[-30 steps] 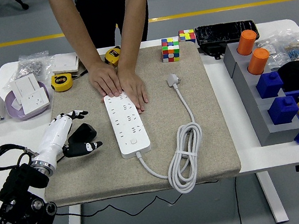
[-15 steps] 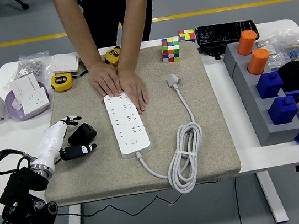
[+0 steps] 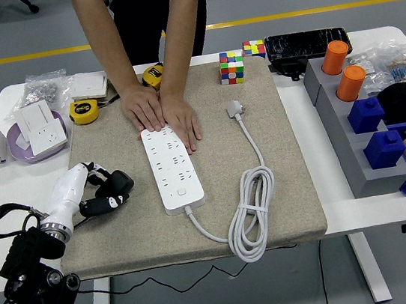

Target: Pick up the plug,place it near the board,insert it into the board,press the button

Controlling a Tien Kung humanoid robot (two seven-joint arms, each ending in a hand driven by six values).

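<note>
The left robot hand (image 3: 97,195), white with black fingers, lies on the beige felt mat (image 3: 123,231) left of the long white power strip (image 3: 168,169), its fingers curled around a black object. A person's two hands (image 3: 160,114) press flat on the strip's far end. The white plug (image 3: 235,108) lies on the mat right of the strip, its coiled white cable (image 3: 251,213) looping back to the strip's near end.

A matt, rough cloth mat (image 3: 283,186) bears a smooth, glossy white plastic power strip (image 3: 169,169) and its rubbery cable (image 3: 253,213).
</note>
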